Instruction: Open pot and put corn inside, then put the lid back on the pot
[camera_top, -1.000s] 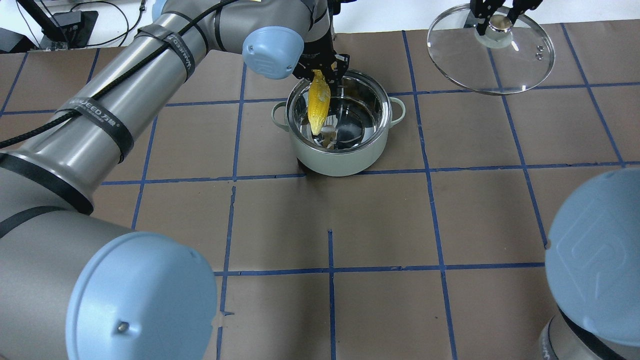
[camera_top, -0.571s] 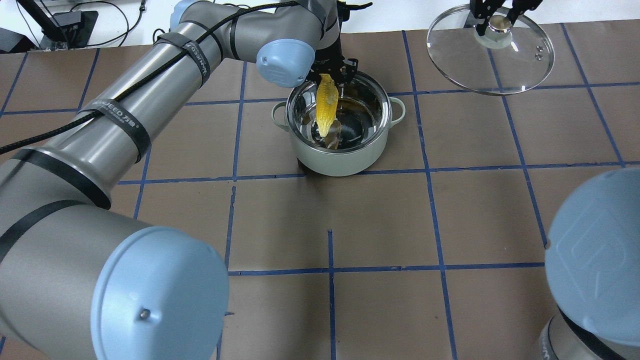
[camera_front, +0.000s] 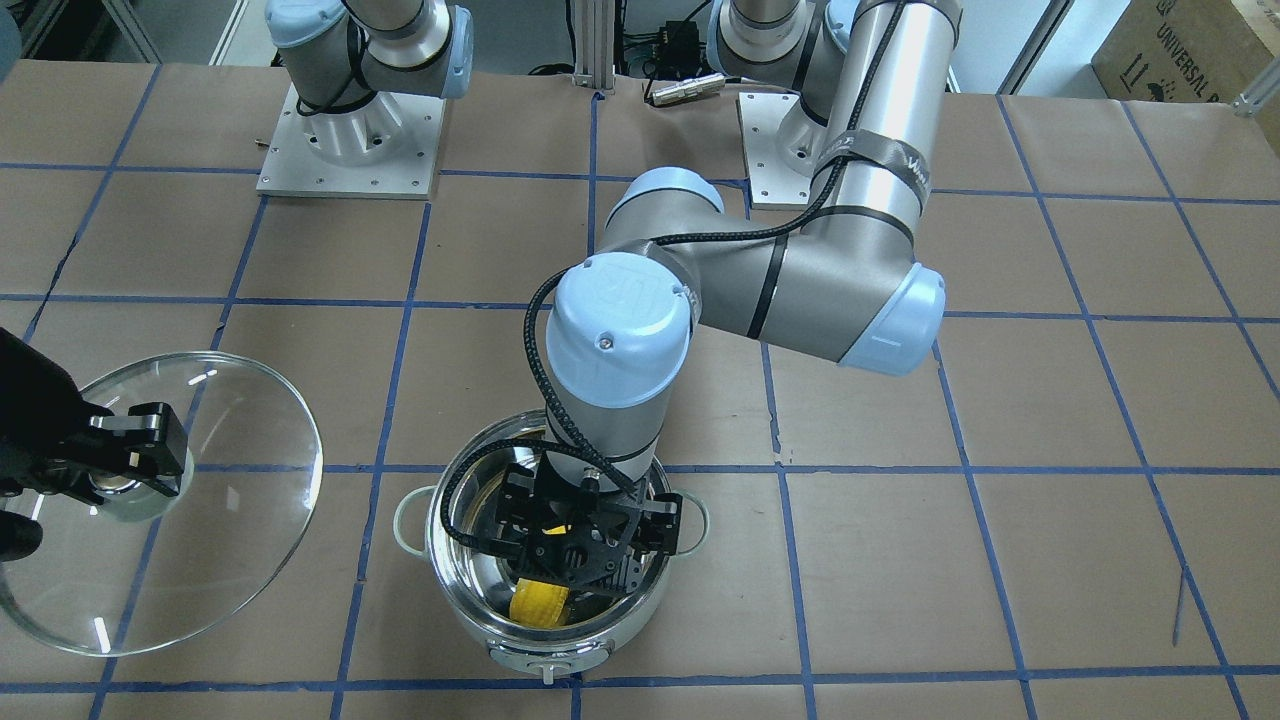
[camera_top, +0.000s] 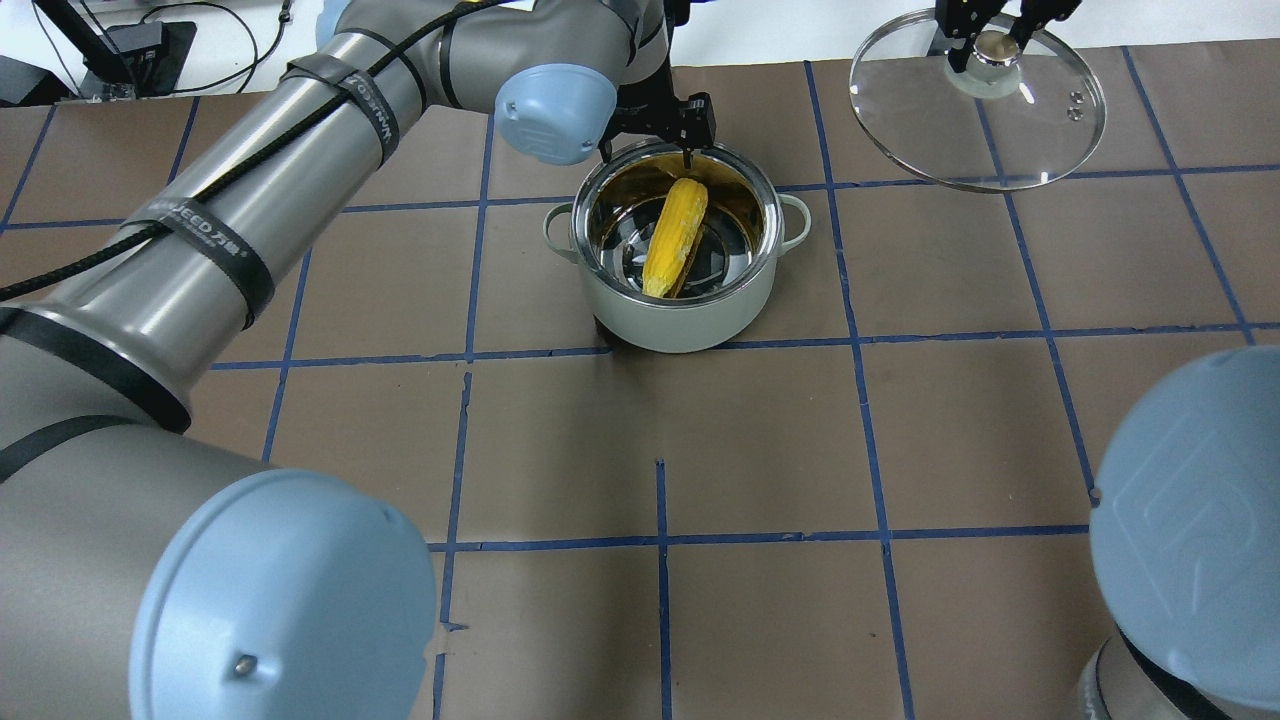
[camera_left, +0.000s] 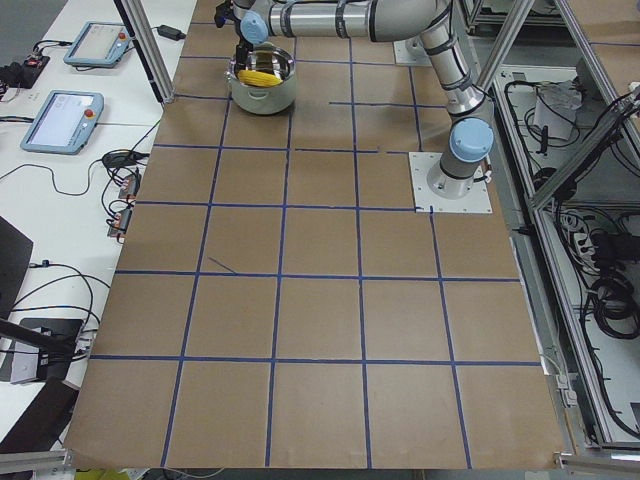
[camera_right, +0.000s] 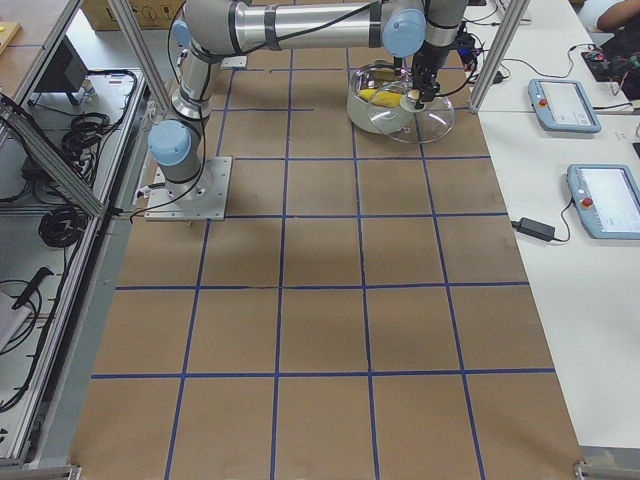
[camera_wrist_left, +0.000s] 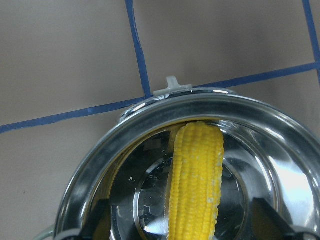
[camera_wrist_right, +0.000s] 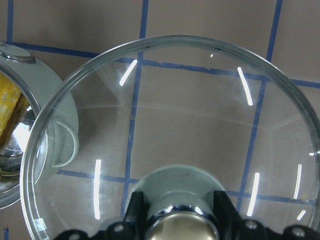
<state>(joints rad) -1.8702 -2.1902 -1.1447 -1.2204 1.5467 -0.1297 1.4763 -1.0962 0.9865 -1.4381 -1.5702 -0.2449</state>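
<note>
The pot (camera_top: 690, 322) stands open at the far middle of the table, also in the front view (camera_front: 470, 620). The corn (camera_top: 676, 238) lies loose inside it, tip toward the robot; it also shows in the front view (camera_front: 540, 605) and the left wrist view (camera_wrist_left: 196, 185). My left gripper (camera_top: 646, 148) is open and empty just above the pot's far rim, also in the front view (camera_front: 585, 545). My right gripper (camera_top: 985, 42) is shut on the knob of the lid (camera_top: 940, 120) and holds the lid level in the air, off to the pot's right; the right wrist view shows the lid (camera_wrist_right: 175, 115) too.
Brown table paper with blue tape grid (camera_top: 660, 540) spreads around the pot. The left arm's elbow (camera_front: 880, 320) reaches over the table's middle. Tablets and cables lie on side benches (camera_right: 585, 100).
My left gripper has opened and let go of the corn, which has dropped from hanging tip-down to lying in the pot. The gripper has risen a little. The lid has stayed held.
</note>
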